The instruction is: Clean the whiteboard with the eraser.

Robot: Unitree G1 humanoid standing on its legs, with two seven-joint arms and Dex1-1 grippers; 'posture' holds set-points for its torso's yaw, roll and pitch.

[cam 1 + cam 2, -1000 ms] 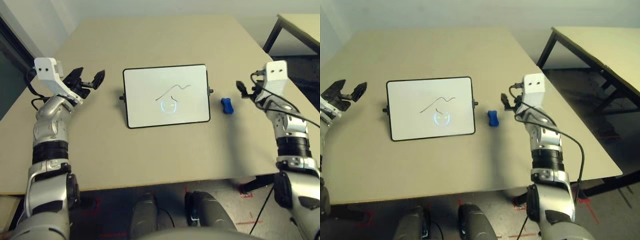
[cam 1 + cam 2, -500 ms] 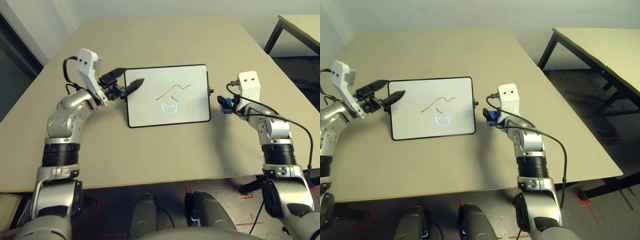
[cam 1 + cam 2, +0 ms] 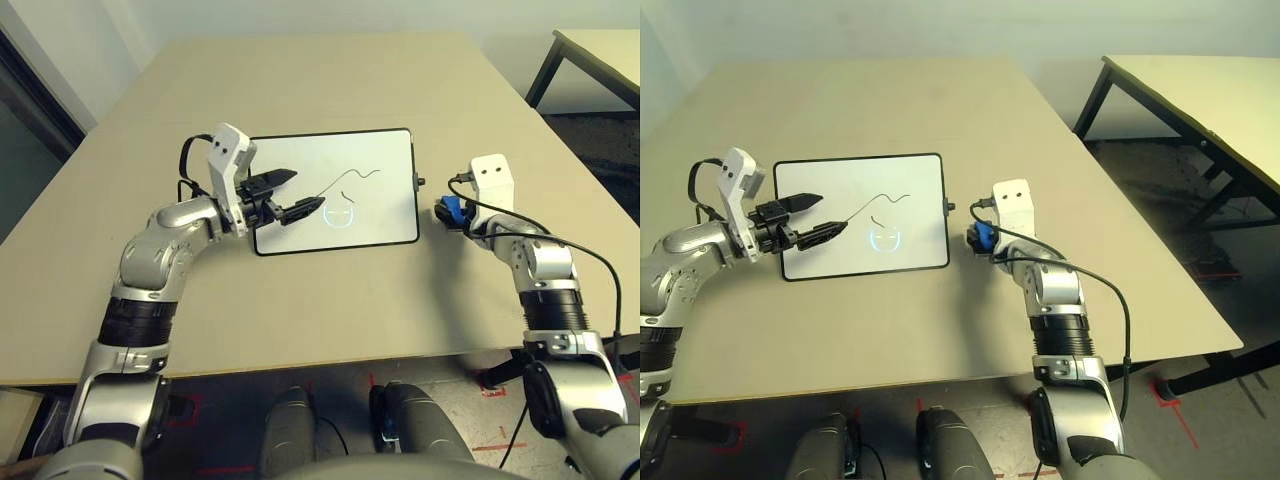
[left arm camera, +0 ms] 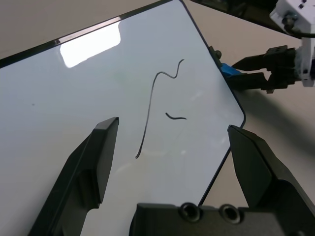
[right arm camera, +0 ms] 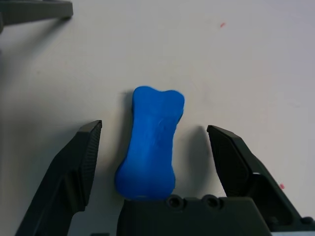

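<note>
A flat white board with a thin black frame and rounded corners (image 3: 335, 190) lies in the middle of the light brown tabletop (image 3: 330, 300). It has small black knobs on its short sides. There are thin black scribbles (image 4: 157, 103) drawn on the white part: one long wavy line and one short little curl. Just beside the board, on the robot's right side, sits a small bright blue block shaped a bit like a bone (image 5: 151, 142). It rests on the tabletop and does not touch the board. The right claw (image 5: 155, 162) is down low around this blue block, with one black finger (image 5: 81, 162) on each side of it. The fingers are spread apart and there is a gap between each finger and the block, so the claw is not gripping it. The left claw (image 3: 290, 195) reaches in from the robot's left and hangs over the left part of the board, pointing across it toward the scribbles. Its two black fingers (image 4: 93, 162) are spread wide apart and hold nothing. A second light brown table with black legs (image 3: 1200, 100) stands off to the right, well apart from the first.
</note>
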